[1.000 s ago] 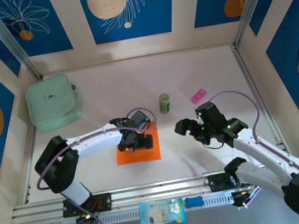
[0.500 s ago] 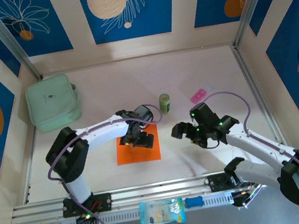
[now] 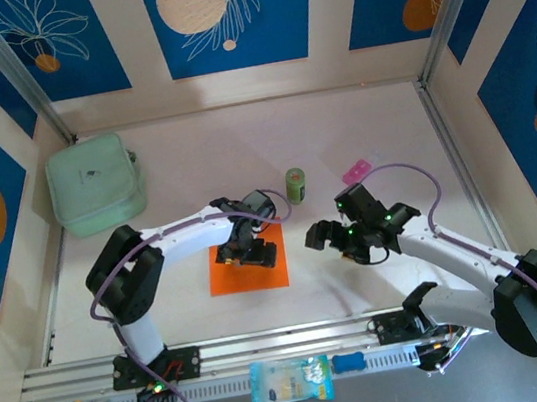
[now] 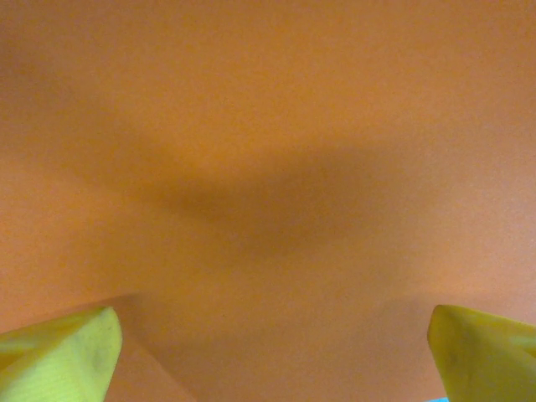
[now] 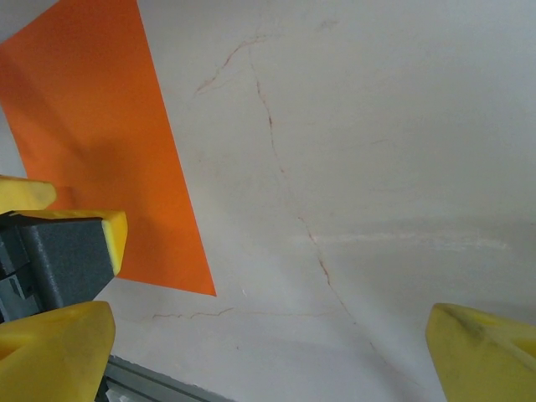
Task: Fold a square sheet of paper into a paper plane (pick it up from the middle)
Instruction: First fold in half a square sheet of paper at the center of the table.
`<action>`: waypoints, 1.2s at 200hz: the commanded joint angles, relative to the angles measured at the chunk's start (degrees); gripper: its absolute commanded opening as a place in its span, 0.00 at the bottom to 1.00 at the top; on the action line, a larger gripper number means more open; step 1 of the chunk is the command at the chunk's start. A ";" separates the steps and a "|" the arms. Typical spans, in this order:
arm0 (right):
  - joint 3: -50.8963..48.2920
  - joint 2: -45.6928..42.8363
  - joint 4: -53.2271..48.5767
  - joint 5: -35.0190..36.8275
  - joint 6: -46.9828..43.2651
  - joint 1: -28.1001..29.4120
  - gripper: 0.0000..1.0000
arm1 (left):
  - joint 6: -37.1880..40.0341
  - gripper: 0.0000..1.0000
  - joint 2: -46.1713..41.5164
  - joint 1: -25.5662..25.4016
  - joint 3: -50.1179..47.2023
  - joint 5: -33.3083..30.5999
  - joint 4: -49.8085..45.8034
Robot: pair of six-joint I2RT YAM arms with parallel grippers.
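Note:
The square sheet of paper is bright orange and lies flat on the table near the middle. My left gripper hangs low over the sheet's centre, pointing down. In the left wrist view the paper lies close under the open left gripper, its yellow fingertips wide apart. My right gripper stands open over bare table just right of the sheet. In the right wrist view the right gripper holds nothing, and the sheet's edge lies at the left. The paper plane is out of view.
A mint-green pouch sits at the back left. A small green can stands just behind the sheet, with a pink packet to its right. A blue-and-white packet lies on the front rail. Walls close in the table on three sides.
The left gripper has moved slightly lower over the sheet. The right gripper has moved left, closer to the sheet's right edge. Both stay open.

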 commanded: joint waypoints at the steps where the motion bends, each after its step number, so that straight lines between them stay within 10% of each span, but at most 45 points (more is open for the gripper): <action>1: 2.43 0.41 -1.62 -1.87 -0.93 0.52 0.96 | -1.73 0.94 0.37 1.31 0.64 0.44 -1.11; 240: 2.29 3.16 0.53 -2.00 -0.05 2.57 0.96 | -6.08 0.94 5.74 4.11 -0.65 0.55 3.08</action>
